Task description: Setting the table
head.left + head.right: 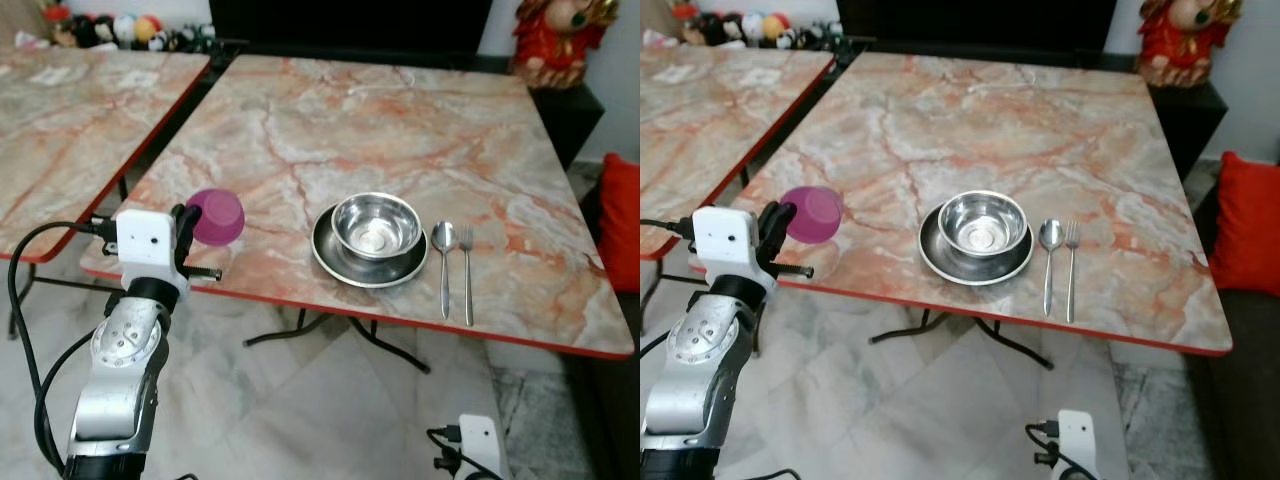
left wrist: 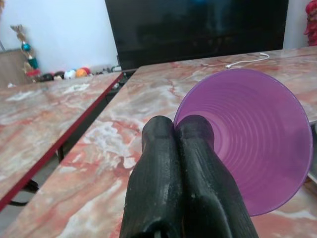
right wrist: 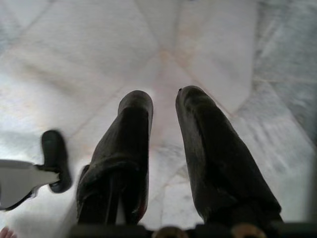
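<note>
The cup (image 1: 216, 216) is showing translucent purple. The counter (image 1: 400, 130) is showing pink-and-orange marble veining with a red edge. The bowl (image 1: 376, 224), plate (image 1: 330, 256), spoon (image 1: 444, 262) and fork (image 1: 467, 270) are gleaming silver. The left tool (image 2: 177, 130) is showing black fingers, and the cushion (image 1: 622, 220) is glowing red.

Saw a second marble table (image 1: 60, 120) off to my left, toys (image 1: 120, 28) lined behind it, red figurine (image 1: 555, 40) far right, red cushion (image 1: 622, 220), white cable (image 2: 247, 59), tiled floor (image 1: 330, 420).
</note>
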